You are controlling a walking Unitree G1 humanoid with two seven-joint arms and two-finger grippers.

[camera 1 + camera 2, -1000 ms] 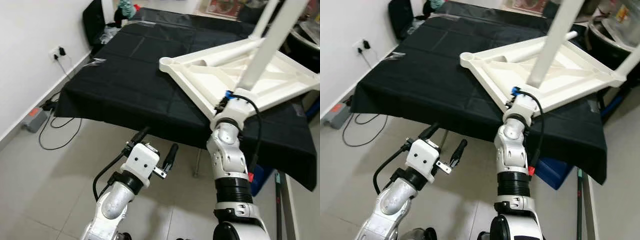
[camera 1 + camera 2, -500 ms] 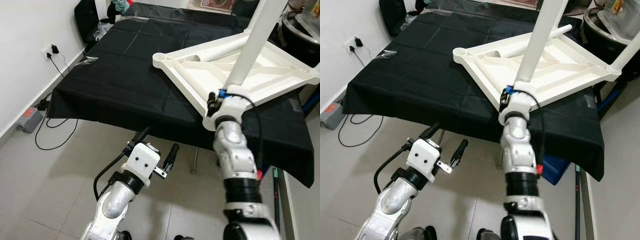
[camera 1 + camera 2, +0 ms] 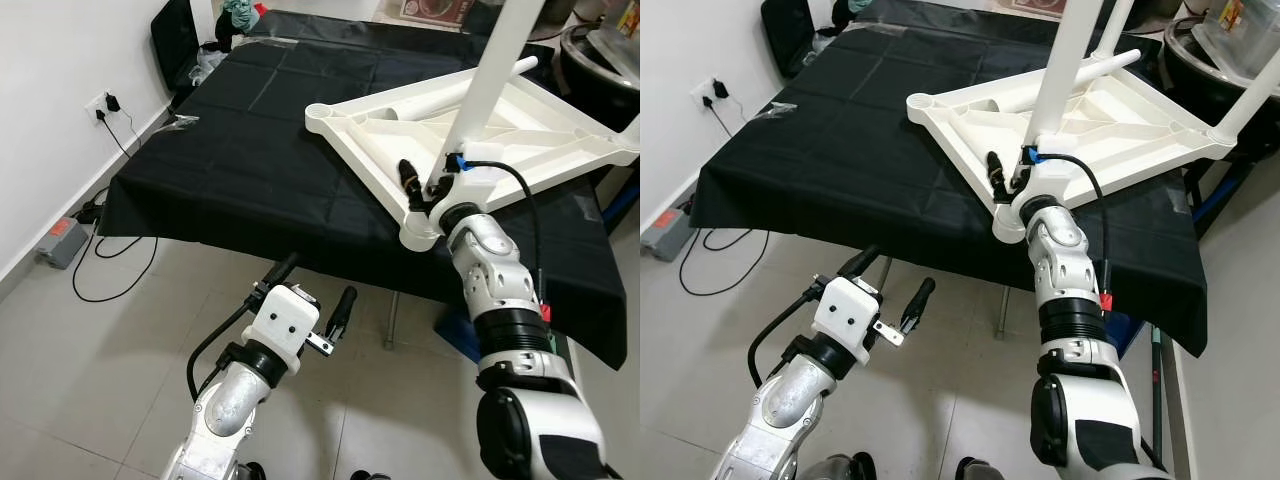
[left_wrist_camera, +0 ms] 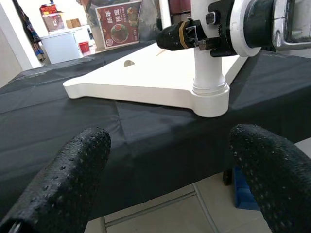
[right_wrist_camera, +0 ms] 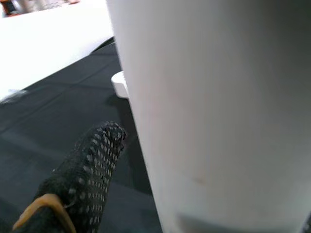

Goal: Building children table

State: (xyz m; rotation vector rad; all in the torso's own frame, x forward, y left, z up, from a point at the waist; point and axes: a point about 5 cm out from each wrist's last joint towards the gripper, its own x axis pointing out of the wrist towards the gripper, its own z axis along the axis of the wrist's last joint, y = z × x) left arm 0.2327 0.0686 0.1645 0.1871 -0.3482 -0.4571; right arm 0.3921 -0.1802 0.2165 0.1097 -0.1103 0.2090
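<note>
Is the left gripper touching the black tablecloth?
Apart. In the left eye view the left gripper hangs below the black tablecloth's edge, floor showing between them.

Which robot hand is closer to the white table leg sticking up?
The right. The right gripper is at the base of the white table leg, its fingers around it; the left gripper hangs open below the tabletop's edge.

You have bright, even indoor light; the white plastic table leg [image 5: 214, 111] at three o'clock is blurred up close in the right wrist view.
</note>
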